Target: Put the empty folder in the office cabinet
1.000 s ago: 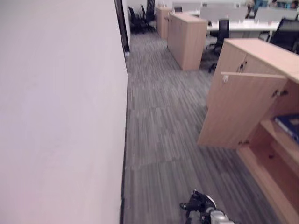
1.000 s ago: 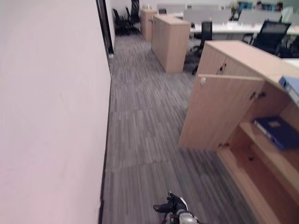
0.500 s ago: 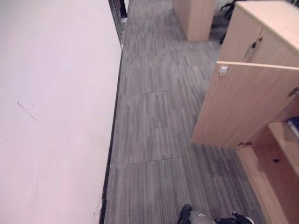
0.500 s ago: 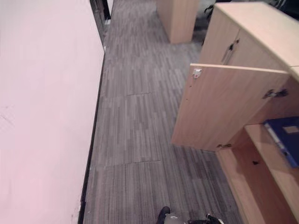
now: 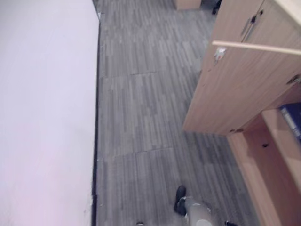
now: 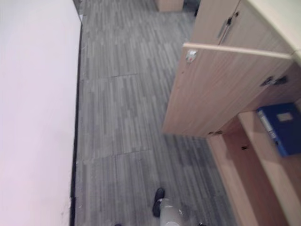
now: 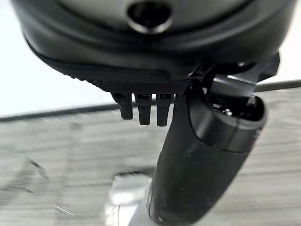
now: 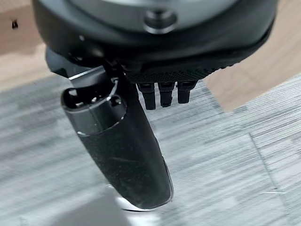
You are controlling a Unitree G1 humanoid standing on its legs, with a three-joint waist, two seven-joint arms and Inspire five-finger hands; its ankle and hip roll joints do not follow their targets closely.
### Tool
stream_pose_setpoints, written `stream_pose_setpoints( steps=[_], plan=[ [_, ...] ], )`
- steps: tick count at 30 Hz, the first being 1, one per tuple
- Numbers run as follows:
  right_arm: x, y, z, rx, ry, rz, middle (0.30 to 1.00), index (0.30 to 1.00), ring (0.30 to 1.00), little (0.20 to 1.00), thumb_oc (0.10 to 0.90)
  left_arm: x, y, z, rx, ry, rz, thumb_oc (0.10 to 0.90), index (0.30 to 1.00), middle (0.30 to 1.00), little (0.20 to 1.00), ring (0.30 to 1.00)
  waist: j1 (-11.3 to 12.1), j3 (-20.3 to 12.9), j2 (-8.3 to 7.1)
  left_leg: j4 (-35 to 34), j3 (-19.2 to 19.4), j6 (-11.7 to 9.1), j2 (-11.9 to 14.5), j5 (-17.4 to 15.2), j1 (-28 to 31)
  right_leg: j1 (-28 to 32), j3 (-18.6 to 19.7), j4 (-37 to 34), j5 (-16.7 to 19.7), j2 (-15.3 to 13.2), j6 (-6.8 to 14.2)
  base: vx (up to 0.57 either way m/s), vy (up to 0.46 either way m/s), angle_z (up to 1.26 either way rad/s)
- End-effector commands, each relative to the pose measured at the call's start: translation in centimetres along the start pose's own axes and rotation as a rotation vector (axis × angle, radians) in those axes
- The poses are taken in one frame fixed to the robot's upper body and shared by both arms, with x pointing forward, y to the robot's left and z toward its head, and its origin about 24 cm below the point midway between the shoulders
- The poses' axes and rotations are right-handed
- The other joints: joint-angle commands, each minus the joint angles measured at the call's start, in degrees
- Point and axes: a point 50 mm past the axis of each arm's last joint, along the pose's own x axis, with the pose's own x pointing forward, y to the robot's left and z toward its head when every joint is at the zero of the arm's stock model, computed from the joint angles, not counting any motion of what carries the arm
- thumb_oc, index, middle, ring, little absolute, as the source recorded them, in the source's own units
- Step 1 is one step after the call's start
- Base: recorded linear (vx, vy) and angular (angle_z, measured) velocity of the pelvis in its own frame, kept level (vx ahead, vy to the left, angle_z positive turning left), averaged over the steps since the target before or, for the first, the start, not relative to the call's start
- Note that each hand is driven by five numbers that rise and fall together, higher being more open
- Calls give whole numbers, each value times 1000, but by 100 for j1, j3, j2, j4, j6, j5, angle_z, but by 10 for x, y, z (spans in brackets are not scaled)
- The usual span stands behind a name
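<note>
While the cabinet door (image 6: 221, 89) stands swung out over the grey carpet (image 6: 122, 113), a blue folder (image 6: 281, 127) with a pale spine label lies flat on a shelf (image 6: 277, 162) inside the light wooden office cabinet (image 6: 263, 28). Whether it is empty cannot be judged. The left robot hand (image 7: 141, 106) and right robot hand (image 8: 162, 92) each hang above the carpet with relaxed, straight fingers, holding nothing.

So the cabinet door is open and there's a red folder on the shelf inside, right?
Not quite: the folder is blue, not red. The right eye view shows it lying on the shelf inside the cabinet, and the cabinet door is indeed open.
</note>
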Motion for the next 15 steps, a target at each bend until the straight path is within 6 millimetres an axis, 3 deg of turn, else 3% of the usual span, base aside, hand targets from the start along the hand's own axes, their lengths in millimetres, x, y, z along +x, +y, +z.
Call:
stream_pose_setpoints(
  steps=[1,3,4,6,7,8,9,10,11,12,15],
  plan=[
    [1,-16,21,-10,-66,-50,900,900,900,900,800,-1,2,-8,20,9,20,800,900,900,900,900,350,64,-325,1996,-9,494,-386,851,-1119,439,355,-675,277,-265,109,173,-107,-50],
    [1,-15,23,-5,-72,-48,900,900,900,900,800,-2,4,-17,3,34,28,800,900,900,900,900,481,68,-519,1758,68,610,-564,480,-1700,659,457,-858,337,-378,145,111,-25,-57],
    [1,-15,23,-5,-72,-48,900,900,900,900,800,-2,4,-17,3,34,28,800,900,900,900,900,490,76,-515,1763,74,610,-557,472,-1690,667,464,-859,337,-372,145,193,45,-49],
    [1,-12,18,-23,-66,-33,900,900,900,900,800,-3,7,-31,-3,74,34,800,900,900,900,900,751,8,-573,260,9,535,-617,532,-1907,1041,686,-1027,272,-335,277,267,83,-37],
    [1,-12,19,-23,-66,-33,900,900,900,900,800,-3,7,-31,-3,74,34,800,900,900,900,900,752,9,-573,260,10,535,-617,532,-1906,1042,687,-1027,272,-335,277,304,139,-54],
    [1,-11,16,-39,-61,-29,900,900,900,900,800,-5,7,-38,-10,92,33,800,900,900,900,900,902,-58,-458,-1083,-292,385,-591,1050,-2081,1249,838,-1048,184,-221,299,205,98,-55],
    [1,-11,16,-39,-61,-29,900,900,900,900,800,-5,7,-38,-10,92,33,800,900,900,900,900,895,-63,-462,-1112,-295,385,-598,1071,-2075,1245,832,-1049,185,-225,299,311,146,-47],
    [1,-11,15,-48,-60,-27,900,900,900,900,800,-5,8,-41,-11,99,37,800,900,900,900,900,959,-70,-422,-1562,-449,316,-539,1239,-2311,1368,921,-1059,91,-202,297,279,146,-24],
    [1,-11,11,-48,-44,-27,900,900,900,900,800,-5,7,-41,-12,101,38,800,900,900,900,900,1078,-80,-342,-1932,-780,218,-541,1367,-2471,1528,1147,-1002,-4,-182,281,365,223,-24],
    [0,-11,3,-50,-23,-22,900,900,900,900,800,-7,3,-47,-20,117,29,800,900,900,900,900,1090,-204,-231,-2416,-955,194,-537,1369,-2090,1524,1299,-947,-38,-114,326,337,264,-42],
    [0,-14,-3,-31,2,-25,900,900,900,900,800,-8,3,-52,-17,133,36,800,900,900,900,900,1037,-417,-83,-2477,-1110,117,-525,1579,-1727,1550,1503,-979,-113,-129,345,211,260,-111]
  ],
)
